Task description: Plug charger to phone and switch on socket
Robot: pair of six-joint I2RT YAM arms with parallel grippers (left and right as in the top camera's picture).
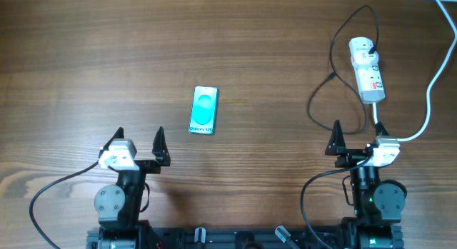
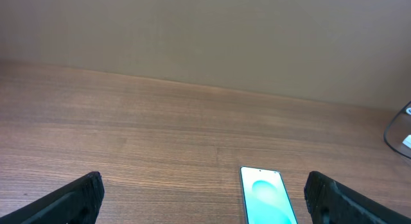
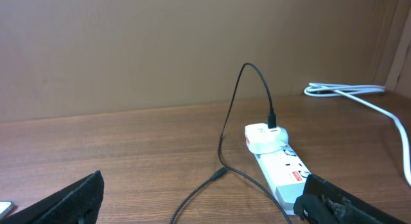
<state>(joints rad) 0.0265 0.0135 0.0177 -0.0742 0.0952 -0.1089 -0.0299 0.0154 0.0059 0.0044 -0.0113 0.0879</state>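
The phone (image 1: 203, 110) lies flat on the wooden table (image 1: 86, 56), screen up, teal and lit, its white text band at the end nearest me. It sits ahead of my left gripper (image 1: 139, 131) and a little to that gripper's right, apart from it. The charger (image 3: 222, 137) is well off to the right. Its black cable rises from a white adapter (image 1: 360, 48) seated in the far end of the socket (image 1: 368, 78), arcs up, then loops down over the table towards my right gripper (image 1: 357, 126). I cannot tell where its tip ends. The socket lies just ahead of my right gripper, and its thick white cord (image 1: 428, 99) curves away to the right. Both my grippers are spread wide and hold nothing.
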